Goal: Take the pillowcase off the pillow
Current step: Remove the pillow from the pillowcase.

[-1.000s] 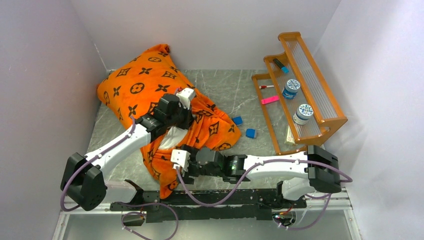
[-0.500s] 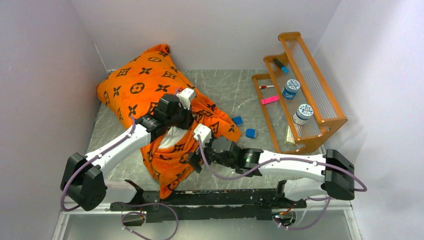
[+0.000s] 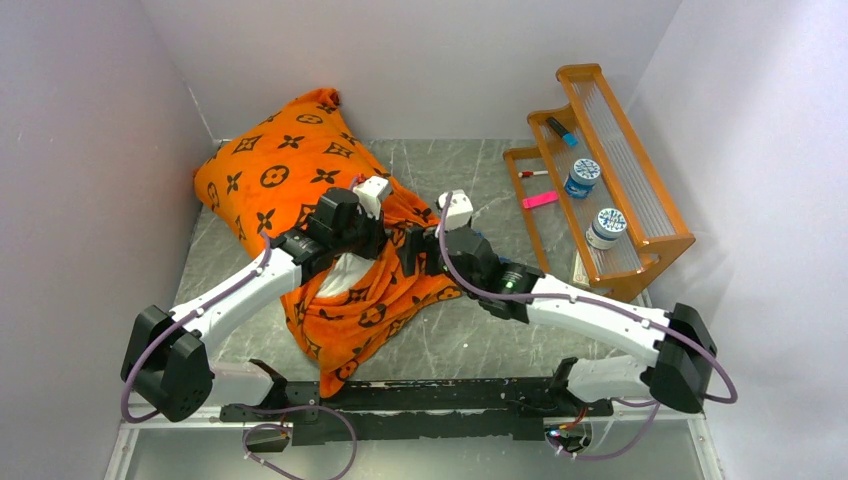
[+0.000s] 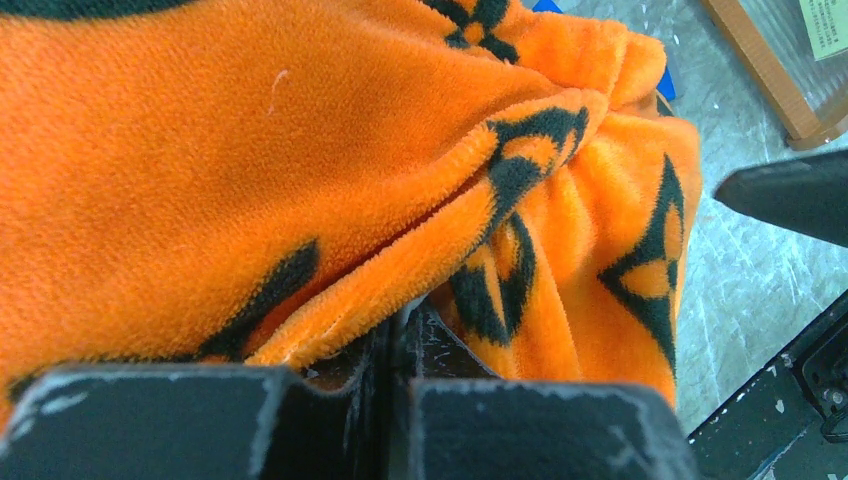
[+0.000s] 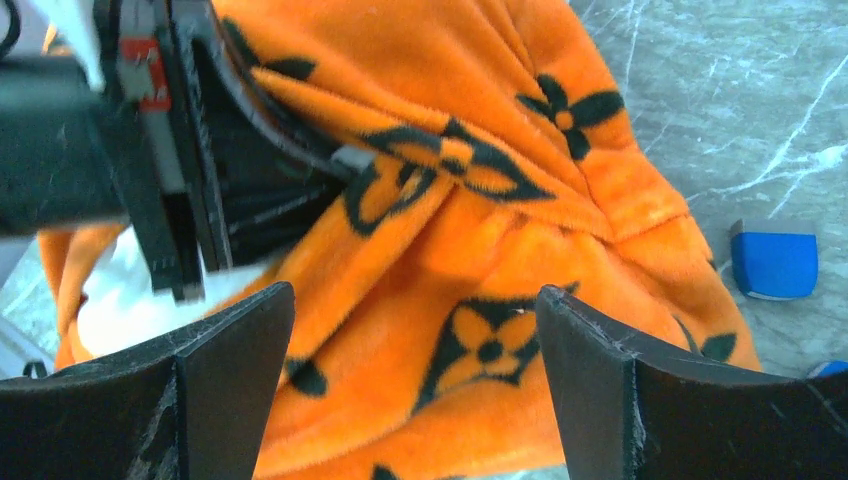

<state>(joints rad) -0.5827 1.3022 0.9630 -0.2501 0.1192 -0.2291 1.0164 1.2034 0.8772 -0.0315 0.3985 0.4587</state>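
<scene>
The orange pillowcase (image 3: 290, 165) with dark brown motifs covers the pillow at the back left; its loose end is bunched toward the front. A small patch of white pillow (image 3: 345, 268) shows at the opening. My left gripper (image 3: 385, 232) is shut on a fold of the pillowcase (image 4: 400, 280). My right gripper (image 3: 412, 252) is open, hovering just over the bunched pillowcase (image 5: 470, 330) beside the left gripper, its fingers (image 5: 600, 370) spread wide with fabric below them.
An orange wooden rack (image 3: 600, 190) at the right holds two white jars (image 3: 582, 177), a marker and a pink item. Two small blue blocks (image 3: 501, 266) lie on the grey table near the fabric; one also shows in the right wrist view (image 5: 773, 260). White walls close in on three sides.
My right arm swung from the near edge forward and up to the bunched fabric beside the left gripper. The left arm and pillow stayed still.
</scene>
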